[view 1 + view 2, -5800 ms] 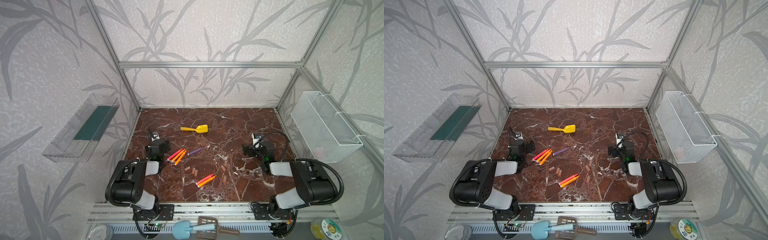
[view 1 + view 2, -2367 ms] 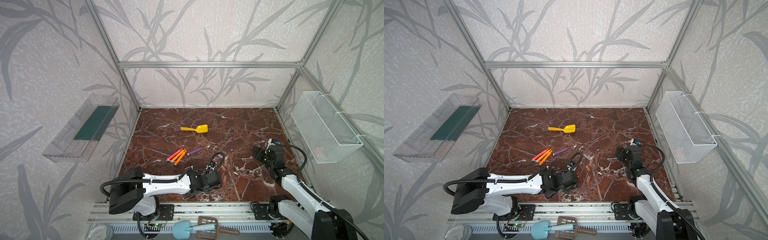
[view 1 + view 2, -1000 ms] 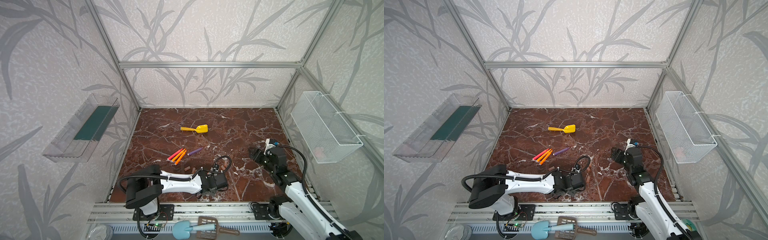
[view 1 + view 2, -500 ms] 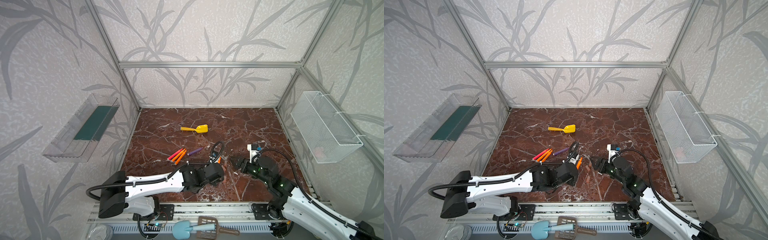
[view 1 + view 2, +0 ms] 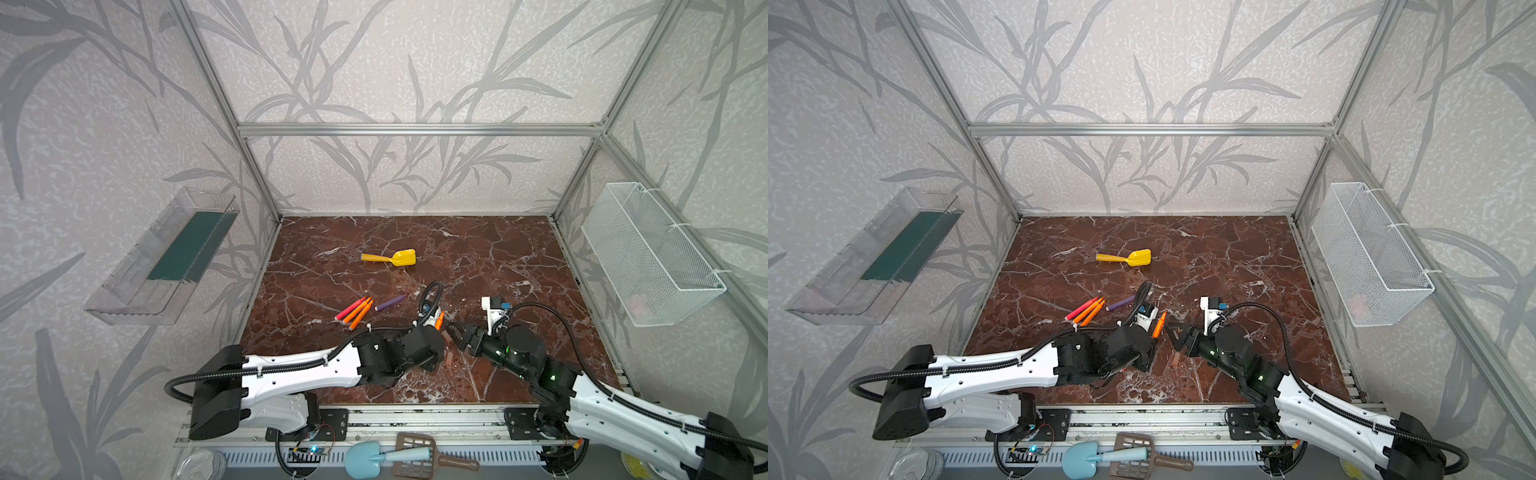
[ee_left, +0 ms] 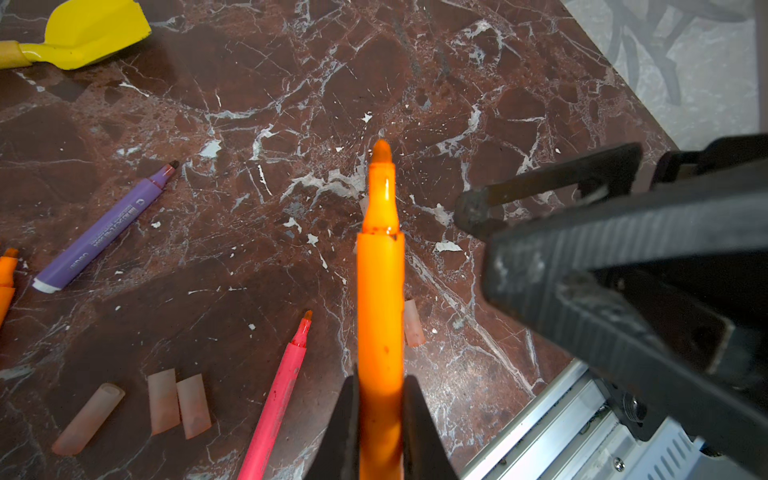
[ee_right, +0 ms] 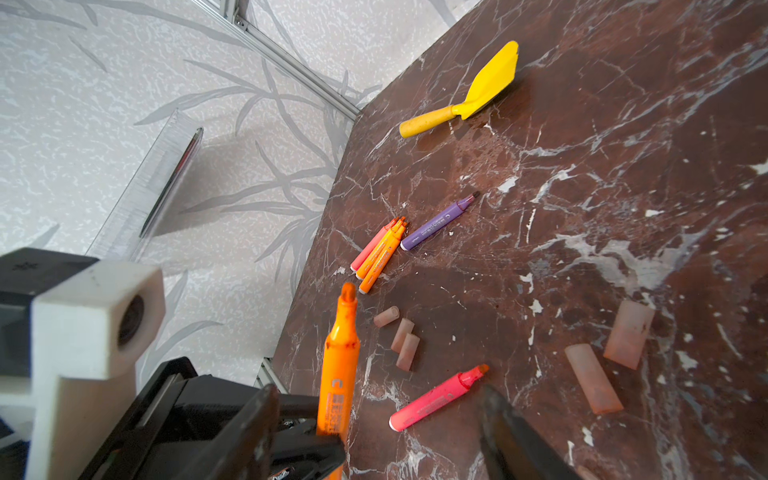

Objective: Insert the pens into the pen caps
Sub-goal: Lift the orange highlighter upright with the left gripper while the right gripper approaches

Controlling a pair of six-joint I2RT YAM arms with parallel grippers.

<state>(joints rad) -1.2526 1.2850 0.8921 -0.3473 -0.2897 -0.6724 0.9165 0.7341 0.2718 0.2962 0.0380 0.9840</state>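
Note:
My left gripper (image 6: 380, 386) is shut on an orange pen (image 6: 380, 291), held above the table with its tip pointing away; in both top views it stands near the front middle (image 5: 439, 320) (image 5: 1158, 324). My right gripper (image 7: 374, 419) is open and faces the held pen (image 7: 338, 365) from the right (image 5: 455, 330), its jaws wide apart and touching nothing. A pink-red pen (image 7: 436, 399) lies on the table below. Two orange pens and a pink-red one (image 5: 355, 311) lie bunched beside a purple pen (image 5: 390, 302). Pinkish pen caps lie loose: three (image 7: 592, 378) (image 7: 629, 332) near my right gripper, three (image 7: 399, 332) further left.
A yellow toy shovel (image 5: 390, 258) lies mid-table toward the back. A white wire basket (image 5: 648, 257) hangs on the right wall and a clear tray (image 5: 166, 257) on the left wall. The metal front rail (image 5: 415, 415) runs below both arms, with a blue scoop (image 5: 365, 457) beyond it.
My left gripper has risen from the front of the table with the orange pen in it. My right arm has swung in from the right to face it.

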